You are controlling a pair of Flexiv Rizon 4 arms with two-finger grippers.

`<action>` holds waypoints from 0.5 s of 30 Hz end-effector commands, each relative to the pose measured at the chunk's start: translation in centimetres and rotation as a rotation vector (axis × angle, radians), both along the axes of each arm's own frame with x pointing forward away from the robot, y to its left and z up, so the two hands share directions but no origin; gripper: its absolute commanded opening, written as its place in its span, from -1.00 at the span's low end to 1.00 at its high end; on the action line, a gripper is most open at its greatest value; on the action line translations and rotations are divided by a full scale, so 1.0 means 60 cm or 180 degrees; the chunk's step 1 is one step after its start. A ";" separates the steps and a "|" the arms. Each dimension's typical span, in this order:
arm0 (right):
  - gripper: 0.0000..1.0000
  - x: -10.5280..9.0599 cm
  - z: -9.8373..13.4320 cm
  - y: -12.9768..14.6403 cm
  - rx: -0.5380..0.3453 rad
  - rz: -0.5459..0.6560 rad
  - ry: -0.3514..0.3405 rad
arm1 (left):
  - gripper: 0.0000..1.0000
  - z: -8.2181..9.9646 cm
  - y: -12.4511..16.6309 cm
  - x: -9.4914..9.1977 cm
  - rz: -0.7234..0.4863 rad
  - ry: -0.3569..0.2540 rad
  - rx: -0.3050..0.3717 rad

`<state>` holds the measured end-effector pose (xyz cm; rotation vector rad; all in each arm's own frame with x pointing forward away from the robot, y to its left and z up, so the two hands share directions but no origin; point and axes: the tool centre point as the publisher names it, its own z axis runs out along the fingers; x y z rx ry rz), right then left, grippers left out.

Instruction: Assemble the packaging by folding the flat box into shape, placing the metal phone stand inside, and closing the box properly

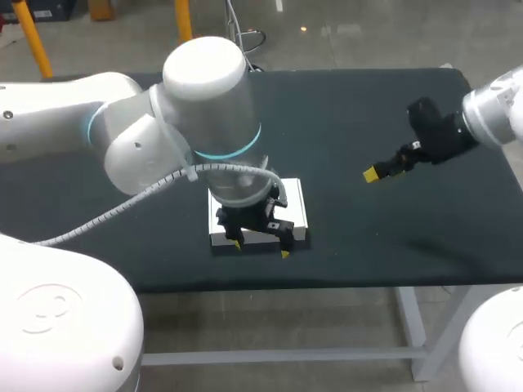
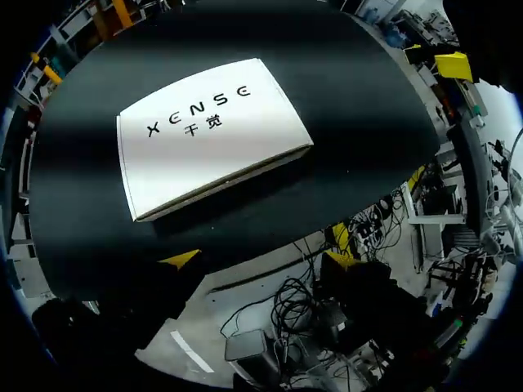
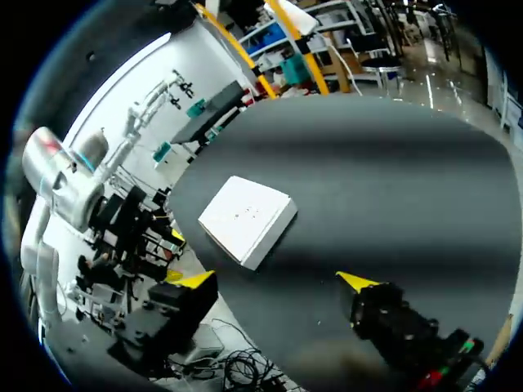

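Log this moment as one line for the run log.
white box: shut, lying on table | left claw: open, empty, above the box | right claw: open, empty, away from it, over table

The white box (image 2: 237, 159) carries two lines of dark lettering (image 2: 198, 104) on its lid

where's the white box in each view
Head view: box at the near edge of the table, below the left gripper.
Left wrist view: box just ahead of that gripper.
Right wrist view: box ahead, by the table's edge.
Shared landmark: that table edge beside the box.
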<state>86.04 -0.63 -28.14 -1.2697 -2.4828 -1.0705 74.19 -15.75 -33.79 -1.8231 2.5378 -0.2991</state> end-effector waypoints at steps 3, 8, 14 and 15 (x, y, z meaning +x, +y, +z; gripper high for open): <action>1.00 -0.011 -0.019 -0.010 -0.0186 0.0313 -0.1285 | 1.00 -0.029 -0.013 0.001 0.0229 -0.0101 0.0244; 1.00 -0.011 -0.019 -0.010 -0.0186 0.0313 -0.1285 | 1.00 -0.059 -0.012 0.014 0.0532 -0.0085 0.0279; 1.00 -0.011 -0.019 -0.010 -0.0186 0.0313 -0.1285 | 1.00 -0.075 -0.003 0.020 0.0671 -0.0020 0.0253; 1.00 -0.009 -0.019 -0.017 -0.0109 0.0352 -0.1469 | 1.00 -0.077 -0.003 0.022 0.0682 -0.0021 0.0263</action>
